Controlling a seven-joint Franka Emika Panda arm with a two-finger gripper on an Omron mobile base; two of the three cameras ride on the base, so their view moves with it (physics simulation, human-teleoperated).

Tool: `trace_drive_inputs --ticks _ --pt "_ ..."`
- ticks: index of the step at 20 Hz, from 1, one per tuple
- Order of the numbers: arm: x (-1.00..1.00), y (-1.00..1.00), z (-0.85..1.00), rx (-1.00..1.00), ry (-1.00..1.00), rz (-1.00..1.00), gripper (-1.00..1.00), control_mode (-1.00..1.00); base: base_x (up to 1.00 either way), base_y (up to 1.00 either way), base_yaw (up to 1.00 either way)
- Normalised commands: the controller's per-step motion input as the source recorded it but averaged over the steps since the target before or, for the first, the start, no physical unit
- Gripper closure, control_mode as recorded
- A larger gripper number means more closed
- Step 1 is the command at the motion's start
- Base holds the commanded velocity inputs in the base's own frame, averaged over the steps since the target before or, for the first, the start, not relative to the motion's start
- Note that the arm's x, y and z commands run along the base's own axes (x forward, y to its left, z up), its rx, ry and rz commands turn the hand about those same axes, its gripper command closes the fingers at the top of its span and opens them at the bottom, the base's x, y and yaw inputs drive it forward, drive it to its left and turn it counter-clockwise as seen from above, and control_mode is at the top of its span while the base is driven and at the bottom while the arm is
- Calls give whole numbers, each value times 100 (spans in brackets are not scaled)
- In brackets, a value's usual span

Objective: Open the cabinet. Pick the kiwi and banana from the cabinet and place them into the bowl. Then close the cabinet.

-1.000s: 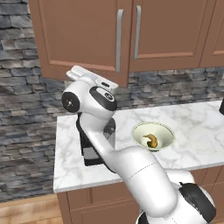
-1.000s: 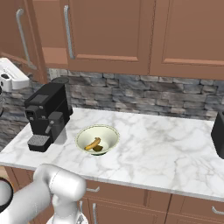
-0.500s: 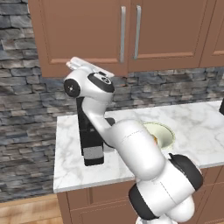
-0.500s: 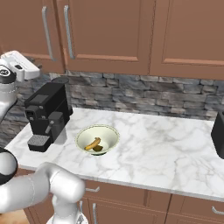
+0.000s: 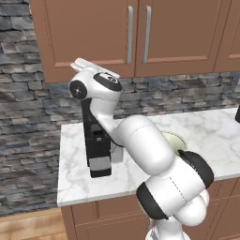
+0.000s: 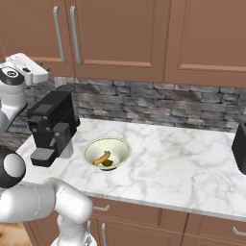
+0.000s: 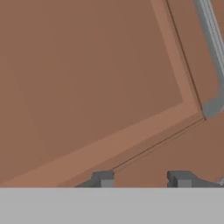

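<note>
Item: cabinet (image 6: 115, 33), wall-mounted, reddish-brown wood, two panelled doors, both seen shut and flush; mounted above the rear edge of the marble counter (image 6: 182, 163). Each door is fitted with a long vertical silver bar handle (image 6: 74, 34); the lower end of one handle is seen at the upper right of the hand view (image 7: 213, 105). Handling, as judged: rigid, hinged, moderately heavy to swing; the bar is smooth metal and likely slippery, so hold is best taken across its mid-length, or the door is simply pushed on its flat panel.

Item: bowl (image 6: 107, 153), pale cream-green, wide, sloping sides; set about midway between the front and back edges of the counter, just right of the coffee machine (image 6: 52, 126). Judged stiff and stable enough to be left untouched.

Item: banana (image 6: 101, 157), small, curved, yellow; lying inside the bowl. Judged light, soft, easily bruised.

Item: kiwi (image 6: 108, 163), small dark rounded fruit, beside the banana in the bowl. Judged light, slightly yielding, prone to rolling.

Item: gripper (image 7: 142, 180), held close against the cabinet door face near its lower corner; the fingertips (image 7: 103, 179) stand partly apart with nothing seen between them.

Markings: no brand, label or legible writing is found on any item.

Status, as judged: fruit is placed, doors appear closed; the task looks almost finished.
</note>
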Motion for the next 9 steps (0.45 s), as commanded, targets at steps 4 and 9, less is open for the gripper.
trace_drive_inputs --ticks 4,9 --pt "62 0 -18 0 0 0 -100 -100 0 0 0" --pt "24 0 -17 0 0 0 -100 -100 0 0 0"
